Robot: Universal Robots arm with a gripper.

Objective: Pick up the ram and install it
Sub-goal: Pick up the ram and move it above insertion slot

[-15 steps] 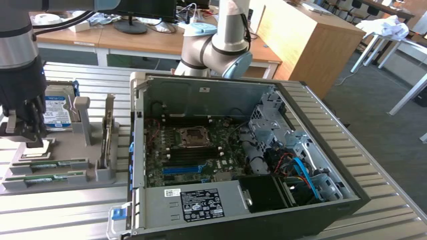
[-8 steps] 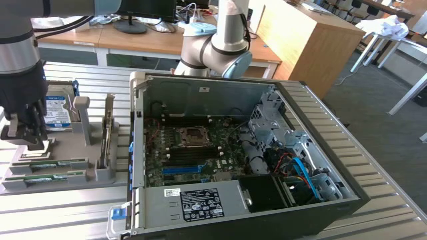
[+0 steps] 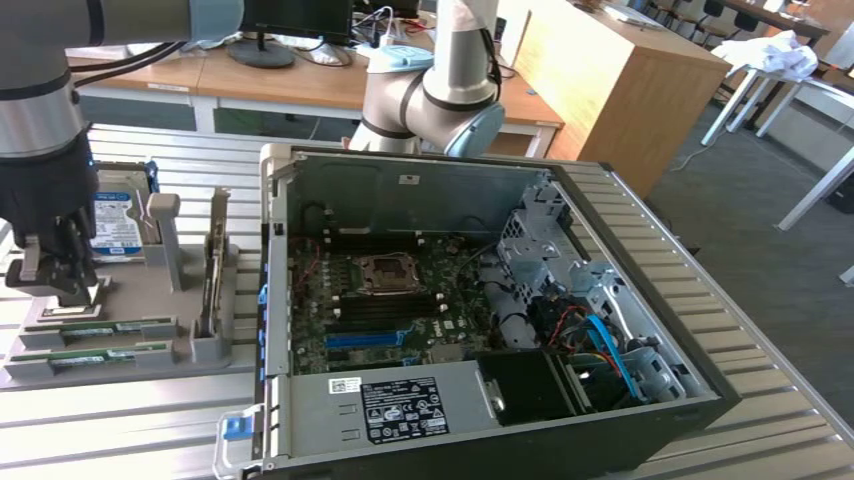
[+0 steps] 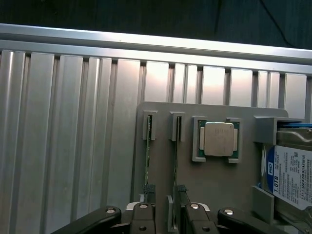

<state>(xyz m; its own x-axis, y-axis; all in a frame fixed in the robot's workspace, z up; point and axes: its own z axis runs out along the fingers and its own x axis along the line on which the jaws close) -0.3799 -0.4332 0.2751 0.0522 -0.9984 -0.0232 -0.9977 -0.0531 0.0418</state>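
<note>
While the arm's gripper (image 4: 168, 219) hovers low over a grey parts tray (image 4: 214, 190), its fingers (image 4: 142, 220) spread apart and clasping nothing, the ram (image 3: 100, 325) stands on edge in its slot in that tray. It is a narrow green stick, with a second stick (image 3: 91, 352) just beside it in a parallel slot. From the wrist camera, the near ends of both sticks sit close under the fingers; whether the claw touches either cannot be told. A square silver processor (image 4: 218, 139) rests in its own pocket beside the sticks, and a hard drive (image 3: 118, 215) stands at the tray's far side (white label, blue corner). To the exterior view's right, an open computer case (image 3: 400, 195) lies on the slatted metal table (image 3: 134, 440), its motherboard (image 3: 387, 320) exposed.
</note>
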